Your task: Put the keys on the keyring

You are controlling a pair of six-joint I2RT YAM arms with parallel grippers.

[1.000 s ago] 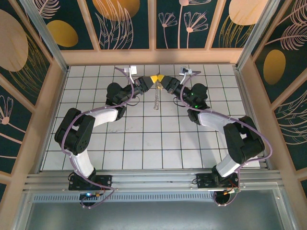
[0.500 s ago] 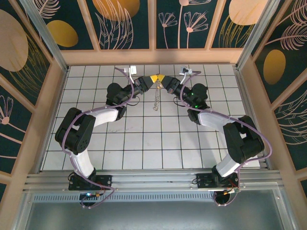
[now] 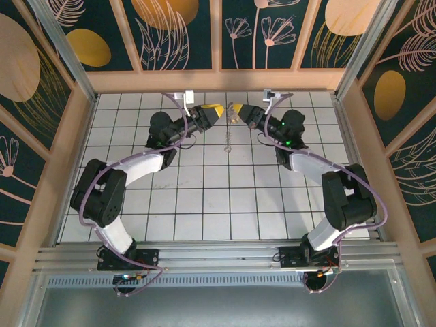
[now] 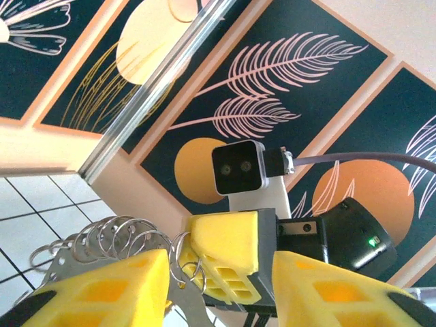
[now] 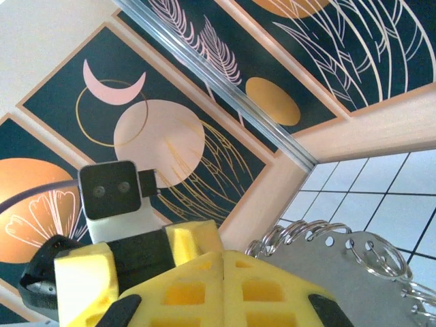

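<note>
The keyring [image 3: 228, 133] hangs over the far tiles as a thin silvery strip below my right gripper [image 3: 236, 109]. In the right wrist view it is a flat grey piece [image 5: 354, 262] with several small wire rings along its rim, coming out from behind my right gripper [image 5: 223, 272], whose yellow fingers are pressed together on it. My left gripper [image 3: 215, 109] is a short gap to its left. Its jaws stand open [image 4: 218, 286], with the rings [image 4: 116, 235] just above its left finger [image 4: 102, 289]. The yellow-headed key is out of view.
The wooden back wall with its dark painted panels [image 3: 218, 41] stands right behind both grippers. Side walls with metal posts [image 3: 65, 68] close in the white tiled floor [image 3: 218, 197]. Each wrist camera sees the other arm's camera block [image 4: 238, 167].
The two grippers' tips were touching at the keyring; now they are apart. The left gripper has let go and stayed about where it was, and the right one has shifted right with the keyring.
</note>
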